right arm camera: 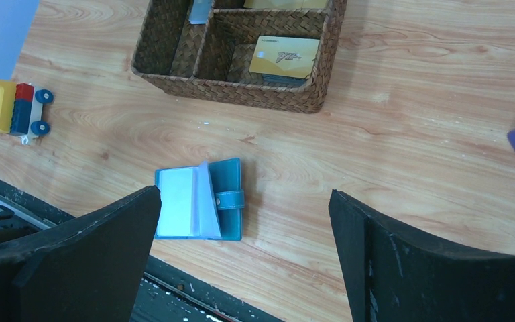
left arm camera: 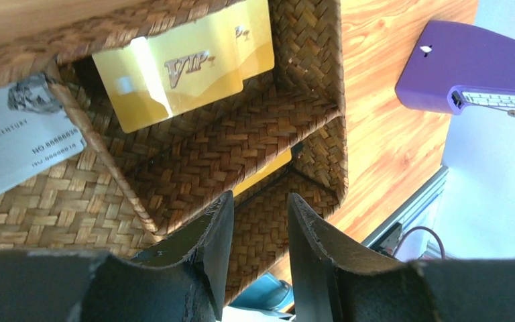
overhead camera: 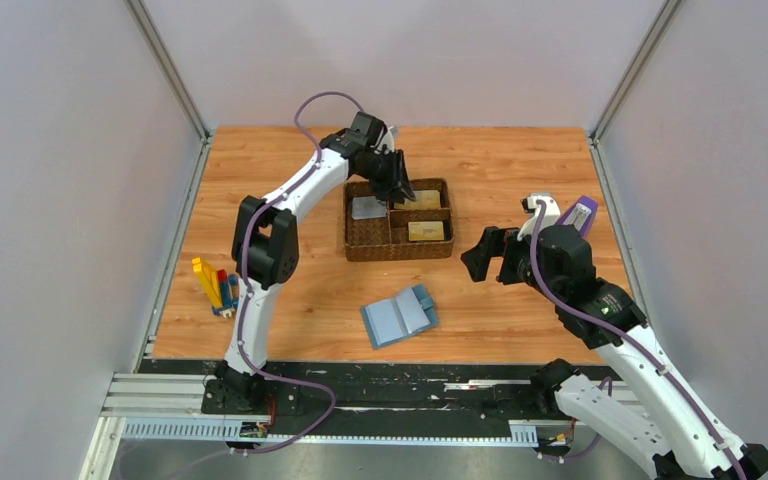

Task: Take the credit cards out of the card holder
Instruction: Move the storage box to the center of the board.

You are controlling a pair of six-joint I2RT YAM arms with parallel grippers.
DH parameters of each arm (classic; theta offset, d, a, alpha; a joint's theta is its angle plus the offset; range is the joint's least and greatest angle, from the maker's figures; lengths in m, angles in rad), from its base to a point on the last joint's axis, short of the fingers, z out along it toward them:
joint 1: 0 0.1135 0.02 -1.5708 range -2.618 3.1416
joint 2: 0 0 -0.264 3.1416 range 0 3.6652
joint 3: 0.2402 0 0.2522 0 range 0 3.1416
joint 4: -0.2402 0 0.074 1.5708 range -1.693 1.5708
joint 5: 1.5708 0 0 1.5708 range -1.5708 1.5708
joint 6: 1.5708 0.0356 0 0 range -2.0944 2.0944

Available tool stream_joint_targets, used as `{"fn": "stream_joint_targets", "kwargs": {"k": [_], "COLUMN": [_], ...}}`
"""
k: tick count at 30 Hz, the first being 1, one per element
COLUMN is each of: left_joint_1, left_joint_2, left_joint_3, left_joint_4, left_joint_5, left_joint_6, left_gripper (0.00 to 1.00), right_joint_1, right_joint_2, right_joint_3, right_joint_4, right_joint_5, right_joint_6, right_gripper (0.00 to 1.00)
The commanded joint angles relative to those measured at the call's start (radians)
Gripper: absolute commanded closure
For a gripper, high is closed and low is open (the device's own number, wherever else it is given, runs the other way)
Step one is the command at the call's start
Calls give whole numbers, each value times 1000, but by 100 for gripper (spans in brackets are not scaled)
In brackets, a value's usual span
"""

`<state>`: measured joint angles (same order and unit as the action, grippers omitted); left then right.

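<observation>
Bare table (overhead camera: pixel 300 300) lies on all 4 sides of the open card holder (overhead camera: pixel 398 316), which is free from above. The left gripper (overhead camera: pixel 398 188) hangs over the woven tray (overhead camera: pixel 395 252), whose walls and dividers crowd the gold cards (overhead camera: pixel 426 231). The purple metronome (overhead camera: pixel 581 213) stands just beside the right arm (overhead camera: pixel 560 262); the toy blocks (overhead camera: pixel 215 287) sit well left.

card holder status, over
Left fingers part open, empty, over woven tray. Right fingers wide open, empty. Card holder open on table; credit cards in tray. Nothing in the way.
</observation>
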<state>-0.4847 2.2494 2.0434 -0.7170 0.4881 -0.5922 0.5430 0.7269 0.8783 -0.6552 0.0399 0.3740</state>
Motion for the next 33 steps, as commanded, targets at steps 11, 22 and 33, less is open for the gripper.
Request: {"fn": "stream_joint_targets", "kwargs": {"k": [11, 22, 33], "left_joint_1": [-51, -81, -83], "left_joint_2": [-92, -75, -60], "left_joint_3": [-117, -144, -171], "left_joint_4": [11, 8, 48], "left_joint_5": [18, -73, -165], "left_joint_6": [-51, -82, -91], "left_gripper": [59, 58, 55], "right_joint_1": [5, 4, 5], "right_joint_2": [17, 31, 15], "right_joint_3": [22, 28, 10], "right_joint_4": [-1, -2, -3], "right_joint_5": [18, 23, 24], "right_joint_6": [5, -9, -16], "right_gripper": [0, 0, 0]}}
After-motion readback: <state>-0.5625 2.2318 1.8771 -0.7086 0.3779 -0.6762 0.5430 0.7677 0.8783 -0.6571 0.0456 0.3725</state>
